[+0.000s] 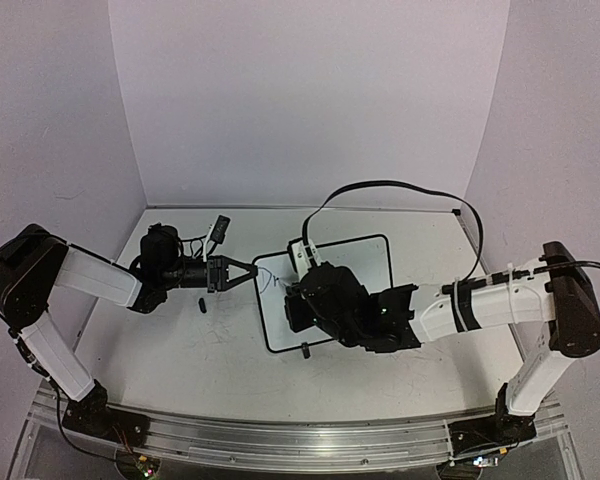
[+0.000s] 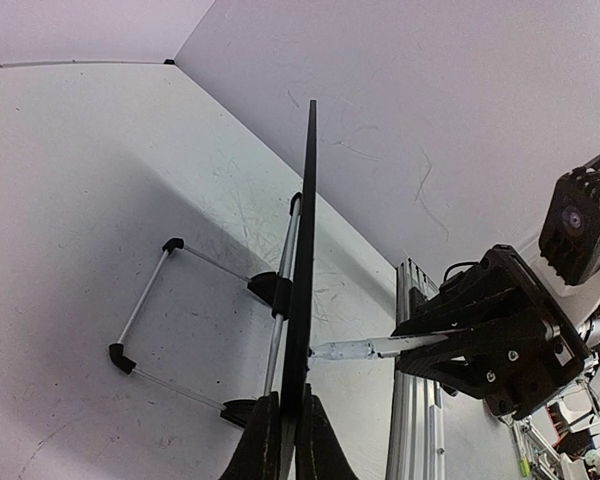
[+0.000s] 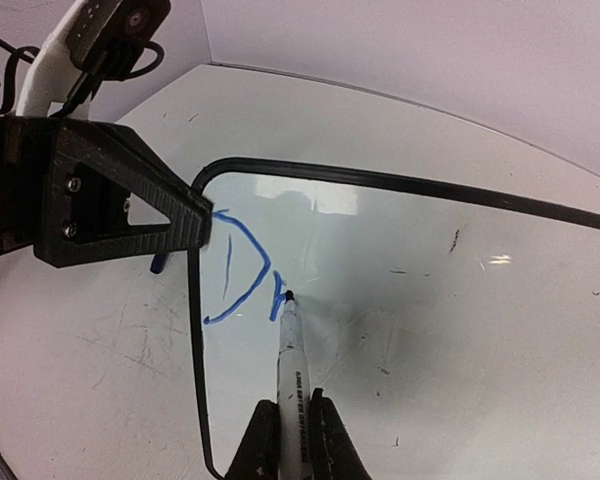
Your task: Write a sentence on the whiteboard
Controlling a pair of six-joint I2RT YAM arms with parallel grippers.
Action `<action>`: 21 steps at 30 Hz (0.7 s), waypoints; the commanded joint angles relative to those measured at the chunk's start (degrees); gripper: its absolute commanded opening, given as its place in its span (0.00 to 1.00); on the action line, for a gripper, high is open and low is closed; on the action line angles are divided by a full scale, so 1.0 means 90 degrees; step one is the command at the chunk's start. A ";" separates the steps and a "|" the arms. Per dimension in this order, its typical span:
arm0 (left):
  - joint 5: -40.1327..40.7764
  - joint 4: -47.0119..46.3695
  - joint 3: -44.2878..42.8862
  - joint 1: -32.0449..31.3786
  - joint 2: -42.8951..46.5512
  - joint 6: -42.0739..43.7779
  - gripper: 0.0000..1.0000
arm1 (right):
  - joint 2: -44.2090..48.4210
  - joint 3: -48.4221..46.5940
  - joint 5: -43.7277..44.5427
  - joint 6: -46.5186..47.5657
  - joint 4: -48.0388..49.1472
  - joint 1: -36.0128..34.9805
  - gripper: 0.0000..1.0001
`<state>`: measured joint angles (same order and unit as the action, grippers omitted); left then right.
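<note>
The whiteboard [image 1: 365, 262] lies near the middle of the table, propped on its wire stand. My left gripper [image 1: 252, 272] is shut on the board's left edge; in the left wrist view the jaws [image 2: 285, 440] pinch the thin black frame [image 2: 305, 250], seen edge-on. My right gripper [image 3: 292, 440] is shut on a white marker [image 3: 292, 370], whose tip touches the whiteboard [image 3: 430, 300]. The sentence [image 3: 267, 263] is a blue "D" and one short stroke beside the tip. From above, my right wrist [image 1: 330, 300] hides the marker but not the writing.
A small black object [image 1: 218, 230] lies in front of the left gripper. The wire stand [image 2: 150, 300] juts out behind the board. The aluminium rail [image 2: 415, 400] runs along the near edge. Walls enclose the table.
</note>
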<state>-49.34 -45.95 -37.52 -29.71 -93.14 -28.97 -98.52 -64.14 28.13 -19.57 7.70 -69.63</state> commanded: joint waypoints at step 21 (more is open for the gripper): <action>-0.0358 -0.0013 -0.0186 -0.0043 0.0129 -0.0083 0.00 | 0.0999 0.0907 -0.0982 0.0471 0.0937 0.0148 0.00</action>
<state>-50.35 -46.04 -37.52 -29.74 -93.14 -28.76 -88.06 -52.98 21.97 -17.04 14.98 -68.23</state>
